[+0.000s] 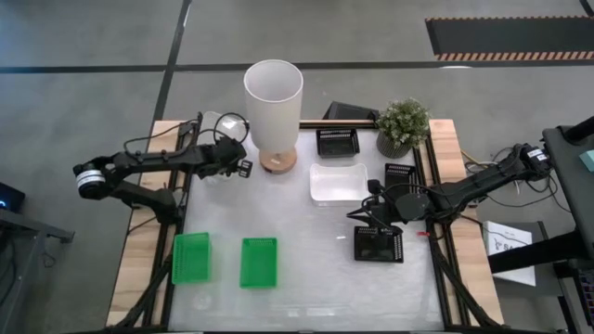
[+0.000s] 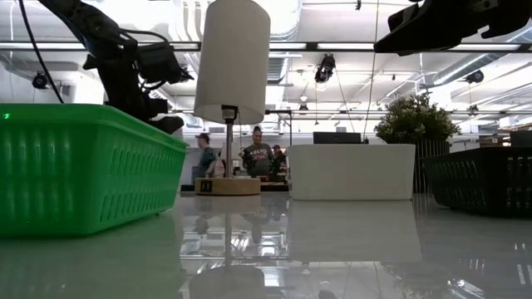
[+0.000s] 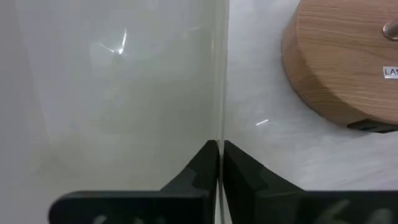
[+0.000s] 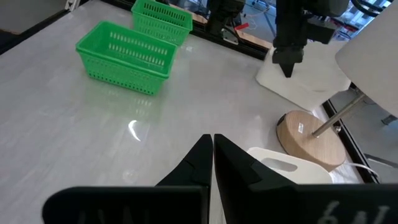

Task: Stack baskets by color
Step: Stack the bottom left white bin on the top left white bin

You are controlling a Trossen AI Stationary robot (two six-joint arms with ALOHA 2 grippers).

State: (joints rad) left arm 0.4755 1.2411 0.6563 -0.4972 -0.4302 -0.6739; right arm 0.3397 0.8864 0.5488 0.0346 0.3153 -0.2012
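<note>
The left gripper (image 1: 243,168) is sitting at the table's far left, just beside the round wooden base (image 3: 348,62) of the tall white cylindrical lamp (image 1: 273,93), and its fingers are pinching shut on the thin rim of a white shallow plastic basket (image 3: 124,87) there. In the right wrist view that gripper is pointing down onto the same white basket. The right gripper (image 1: 371,215) is hovering with jaws closed and empty between a second white rectangular plastic basket (image 1: 338,182) and a black mesh-walled plastic basket (image 1: 379,244) near the table's right edge. Two more black mesh baskets (image 1: 337,141) are lying by the small potted green plant (image 1: 402,125), one to its left, one just in front of it. Two bright green perforated plastic baskets (image 1: 258,262) are sitting side by side, apart, at the near left.

Judging by looks, the baskets are light, stiff, thin-walled and smooth, so likely slippery. A pinch over a side wall's top rim seems the best hold; the open mesh of the black ones should give extra bite. On the glossy white tabletop (image 1: 306,278) they will probably slide if nudged.
</note>
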